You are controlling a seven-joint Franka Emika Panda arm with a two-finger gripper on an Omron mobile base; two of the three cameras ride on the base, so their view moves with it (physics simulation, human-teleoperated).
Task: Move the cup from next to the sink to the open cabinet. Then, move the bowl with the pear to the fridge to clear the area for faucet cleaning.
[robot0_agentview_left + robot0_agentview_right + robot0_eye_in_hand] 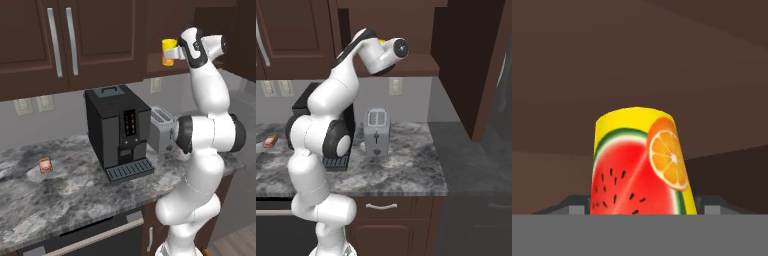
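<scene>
The open cabinet (165, 67) is a dark brown wall compartment level with the claw and around it, with the bare shelf board just under the claw; its upper part is cut off by the top edge of the left base view. The worktop (60, 195), grey marbled stone, lies far below the claw. On it, well below and to the claw's left, stands a black coffee machine (117, 131); a silver toaster (377, 132) sits almost straight below the claw, partly hidden by the arm in the left base view. A small red-labelled packet (45, 165) lies far down and left of the claw.

The cup (639, 162) stands upright in the open cabinet, its long axis vertical; it narrows toward the top in the hand view, and its watermelon and orange-slice print faces the hand camera. Its bottom is cut off by the lower edge of that view, so whether it rests on the shelf board cannot be told. In the left base view the cup is partly covered by the wrist.

The claw (641, 207) has its jaws spread wide, one grey fingertip on each side of the cup's lower part; whether the fingertips (576, 206) press the cup cannot be told.
</scene>
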